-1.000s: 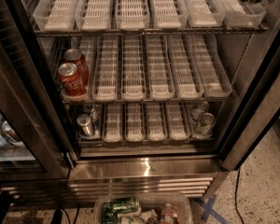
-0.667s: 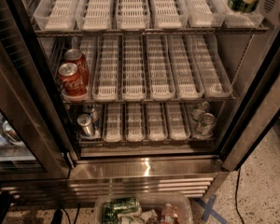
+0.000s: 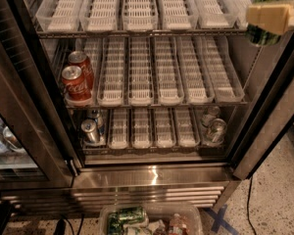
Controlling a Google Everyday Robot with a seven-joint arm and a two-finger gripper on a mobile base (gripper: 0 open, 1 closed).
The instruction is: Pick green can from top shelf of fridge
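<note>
Here's the tall stainless-steel drinks fridge [image 3: 152,176] with its door open, dark frame down both sides and a louvred steel grille at the foot. Across the top runs the top shelf [image 3: 137,33], a wire rack carrying a row of long clear-white slotted plastic lane trays [image 3: 139,6], side by side across the cabinet. One level down, two red cola cans [image 3: 77,84] stand one behind the other in the leftmost lane. On the lowest rack there are plain silver-grey cans at both ends, a pair on the left [image 3: 90,130] and a pair on the right [image 3: 215,129]. On the speckled floor in front sits a clear plastic bin [image 3: 186,210] holding mixed items. Now the top right corner: the pincer [image 3: 272,16] is up there, in front of the right end of the top shelf and in front of the door frame, one pale tan finger [image 3: 264,14] lying across the mottled green can [image 3: 260,36]. The pincer is closed around the green can at mid-height, green showing above and below that finger, with the can clear of the lane trays.
</note>
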